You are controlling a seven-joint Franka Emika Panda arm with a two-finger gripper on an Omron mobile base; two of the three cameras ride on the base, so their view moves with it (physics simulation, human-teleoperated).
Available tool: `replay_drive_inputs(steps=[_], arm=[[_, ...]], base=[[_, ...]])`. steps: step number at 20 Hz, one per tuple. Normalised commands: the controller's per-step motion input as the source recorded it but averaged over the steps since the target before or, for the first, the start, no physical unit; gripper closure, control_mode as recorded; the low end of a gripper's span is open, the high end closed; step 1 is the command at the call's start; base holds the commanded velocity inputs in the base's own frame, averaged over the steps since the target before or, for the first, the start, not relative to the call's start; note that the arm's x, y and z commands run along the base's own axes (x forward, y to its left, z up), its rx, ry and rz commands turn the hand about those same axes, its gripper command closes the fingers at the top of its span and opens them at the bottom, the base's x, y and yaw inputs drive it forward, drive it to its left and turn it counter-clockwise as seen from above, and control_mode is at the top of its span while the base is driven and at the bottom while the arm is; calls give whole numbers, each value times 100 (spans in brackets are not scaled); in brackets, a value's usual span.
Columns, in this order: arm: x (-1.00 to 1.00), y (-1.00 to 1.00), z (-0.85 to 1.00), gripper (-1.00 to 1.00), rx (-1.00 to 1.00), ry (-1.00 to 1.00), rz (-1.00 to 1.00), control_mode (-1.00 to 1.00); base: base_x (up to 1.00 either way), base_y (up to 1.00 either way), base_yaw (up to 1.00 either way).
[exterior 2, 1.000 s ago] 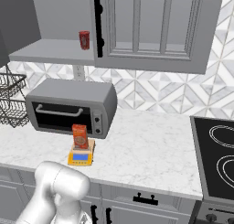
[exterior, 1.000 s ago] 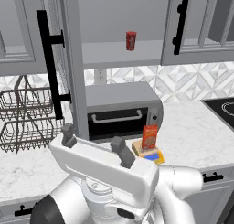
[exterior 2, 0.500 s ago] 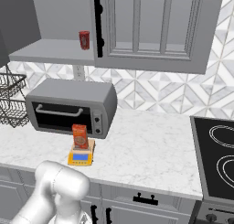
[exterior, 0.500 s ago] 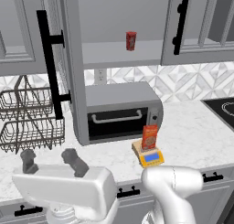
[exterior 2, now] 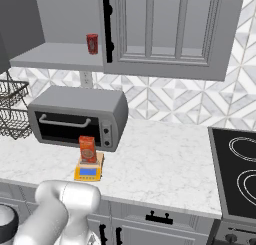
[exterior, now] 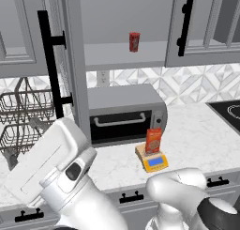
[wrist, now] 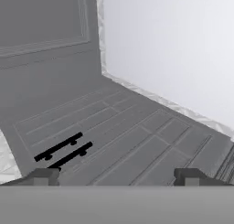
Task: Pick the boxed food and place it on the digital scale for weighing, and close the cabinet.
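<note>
Orange-red boxed food sits on the digital scale; pincer spread wide, empty, cabinet panels ahead of it.

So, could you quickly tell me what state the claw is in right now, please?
Claw: open, jaws wide apart, holding nothing.

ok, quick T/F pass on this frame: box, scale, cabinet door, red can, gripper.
1. The boxed food stands on the digital scale. True.
2. The cabinet door is closed. False: it stands swung open, its long black handle facing the camera.
3. The red can sits on the open shelf above the toaster oven. True.
4. The gripper is shut on the box. False: its fingertips stand wide apart with nothing between them.
5. The box lies flat on the counter. False: it is upright.
</note>
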Motion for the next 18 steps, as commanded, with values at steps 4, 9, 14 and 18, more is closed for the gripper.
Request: replay_drive_inputs(steps=[4,9,14,18], arm=[[-15,100,-72,-100,0,31,6,-100],[-53,87,-51,-100,19,37,2,-100],[-94,68,-58,-100,39,11,-46,-100],[-15,70,-81,-100,31,10,-66,-100]], base=[[0,0,0],[0,0,0],[0,0,0],[0,0,0]])
